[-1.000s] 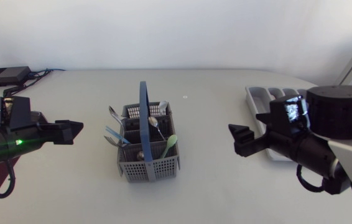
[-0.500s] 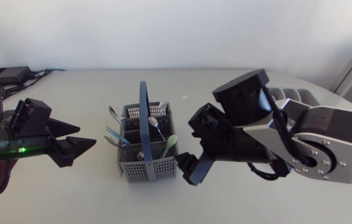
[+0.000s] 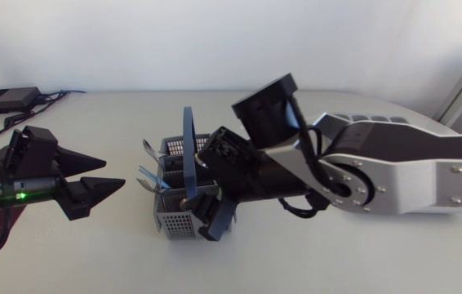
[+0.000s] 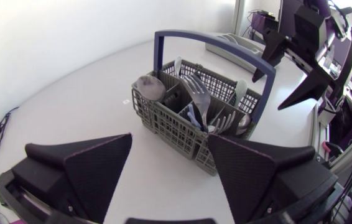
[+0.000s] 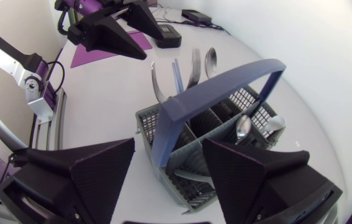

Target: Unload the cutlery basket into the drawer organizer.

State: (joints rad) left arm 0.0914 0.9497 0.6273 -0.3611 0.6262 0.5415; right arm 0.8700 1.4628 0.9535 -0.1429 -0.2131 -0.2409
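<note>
The grey cutlery basket (image 3: 178, 214) with a tall blue handle (image 3: 188, 147) stands mid-table and holds several spoons and forks (image 4: 198, 93). My right arm reaches in from the right, and its open gripper (image 3: 206, 214) hangs over the basket's near right part. In the right wrist view the handle (image 5: 219, 84) runs down between the spread fingers of that gripper (image 5: 166, 155) without touching them. My left gripper (image 3: 110, 175) is open, left of the basket and pointing at it; the basket (image 4: 188, 121) lies just ahead of it (image 4: 170, 155). The white drawer organizer (image 3: 362, 120) shows behind the right arm.
A black box with cables (image 3: 6, 98) sits at the table's back left corner. Bare tabletop (image 3: 313, 253) lies in front of the basket and the right arm. A fork (image 3: 151, 149) and blue-handled pieces (image 3: 148, 175) stick out of the basket's left side.
My right arm has swung from the organizer's side across the table to above the basket. The left gripper has edged a little toward the basket.
</note>
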